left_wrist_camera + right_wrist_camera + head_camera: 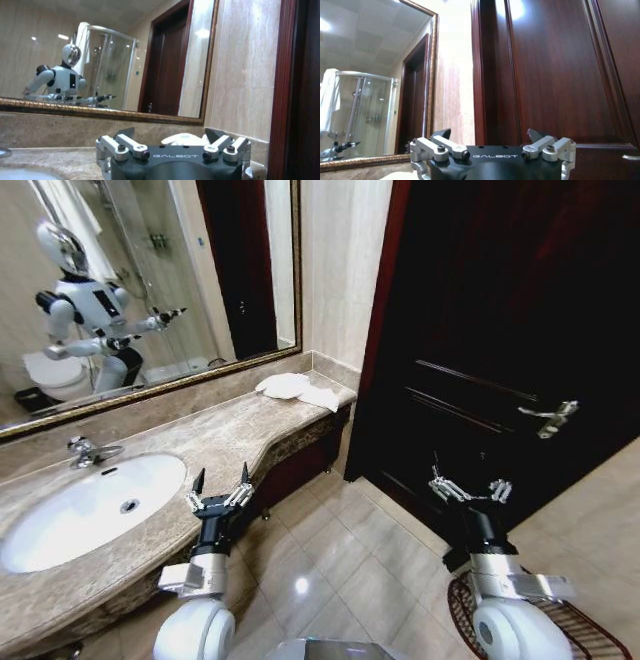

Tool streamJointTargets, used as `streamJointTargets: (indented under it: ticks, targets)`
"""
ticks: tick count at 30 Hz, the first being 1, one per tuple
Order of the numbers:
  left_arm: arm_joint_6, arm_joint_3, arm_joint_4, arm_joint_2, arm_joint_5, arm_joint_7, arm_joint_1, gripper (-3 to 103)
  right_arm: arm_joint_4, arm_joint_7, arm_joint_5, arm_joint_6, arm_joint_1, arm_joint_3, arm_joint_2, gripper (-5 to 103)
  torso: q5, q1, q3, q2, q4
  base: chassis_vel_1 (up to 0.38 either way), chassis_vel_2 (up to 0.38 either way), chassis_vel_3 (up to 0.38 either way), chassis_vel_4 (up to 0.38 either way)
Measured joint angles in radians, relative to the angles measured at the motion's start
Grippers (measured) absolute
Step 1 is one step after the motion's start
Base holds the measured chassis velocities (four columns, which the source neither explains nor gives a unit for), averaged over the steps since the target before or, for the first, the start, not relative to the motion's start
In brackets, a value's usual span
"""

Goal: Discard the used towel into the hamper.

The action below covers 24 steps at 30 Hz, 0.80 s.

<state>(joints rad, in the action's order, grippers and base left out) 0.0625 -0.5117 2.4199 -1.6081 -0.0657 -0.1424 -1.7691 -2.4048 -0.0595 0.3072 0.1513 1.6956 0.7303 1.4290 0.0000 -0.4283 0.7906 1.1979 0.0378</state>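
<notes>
A hotel-style bathroom seen from the robot's head, looking down over both raised arms. The left gripper (221, 483) hangs over the front edge of a marble counter (215, 442), its two dark fingers spread wide apart and holding nothing. The right gripper (470, 490) is out over the tiled floor in front of a dark wooden door (500, 350), likewise open and empty.

The used towel (297, 388) lies ahead of the left gripper and off toward the robot's right, well apart from it, at the far end of the counter beside the wall. It is a small white cloth, loosely crumpled into a low mound, its longer side running roughly along the counter's length. From the left wrist it shows directly between that gripper's fingers, farther off. The left arm is clearly the nearer one.

The hamper (585, 630), dark reddish wire, stands on the floor just beside the right arm's base, behind the right gripper.
</notes>
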Motion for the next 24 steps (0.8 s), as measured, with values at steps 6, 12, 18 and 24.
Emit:
streamJointTargets:
  ticks: [6, 12, 18, 24]
  targets:
    - [0.001, 0.005, 0.002, 0.000, 0.000, 0.010, -0.003, 96, -0.010, -0.011, -0.002, 0.000, 0.002, -0.002, 0.000, 100, 0.0000, 0.000, 0.000, 0.000, 0.0003, 0.000, 0.000, 0.000, 0.000]
    - [0.003, 0.006, 0.001, 0.000, 0.004, 0.018, -0.001, 96, -0.011, -0.012, -0.001, 0.004, 0.004, -0.002, 0.000, 100, 0.0000, 0.000, 0.000, 0.000, 0.0003, 0.000, 0.000, 0.000, 0.000]
    - [0.003, 0.004, -0.005, 0.000, 0.004, 0.023, 0.005, 98, -0.008, -0.018, -0.003, 0.010, 0.004, -0.003, 0.003, 100, 0.0000, 0.000, 0.000, 0.000, 0.0003, -0.030, 0.029, 0.025, -0.027]
    - [0.003, 0.002, -0.014, 0.000, 0.004, 0.028, 0.010, 99, -0.002, -0.022, -0.003, 0.012, 0.003, -0.004, 0.003, 100, 0.0000, 0.000, 0.000, 0.000, 0.0003, -0.080, 0.080, 0.081, -0.082]
